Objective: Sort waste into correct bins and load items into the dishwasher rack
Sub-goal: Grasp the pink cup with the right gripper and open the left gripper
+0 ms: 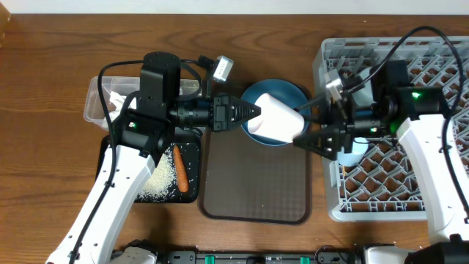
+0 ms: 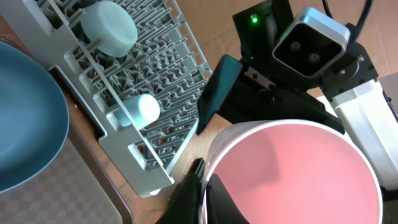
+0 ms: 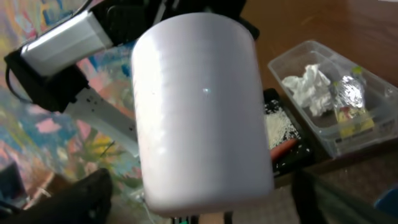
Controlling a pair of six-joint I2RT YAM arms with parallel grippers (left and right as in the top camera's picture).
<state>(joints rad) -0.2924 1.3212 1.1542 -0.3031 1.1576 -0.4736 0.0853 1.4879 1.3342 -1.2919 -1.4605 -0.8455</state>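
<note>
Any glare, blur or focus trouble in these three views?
Overhead: evenly lit and sharp, though the pink cup looks washed-out white on its outside. Left wrist: the cup's rim is close and soft, the dishwasher rack behind it crisper. Right wrist: the cup fills the frame with one small glare spot, and the clear tub behind is slightly soft.

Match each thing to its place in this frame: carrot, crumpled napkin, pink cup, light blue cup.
Things:
1. carrot
2. crumpled napkin
3. pink cup
4. light blue cup

Places:
A. on the pegs of the dishwasher rack
B. in the clear tub
C. in the black tray, beside the rice
D. off the table, in the jaws of the left gripper

Pairs: 1-C, 2-B, 3-D, 4-A
</note>
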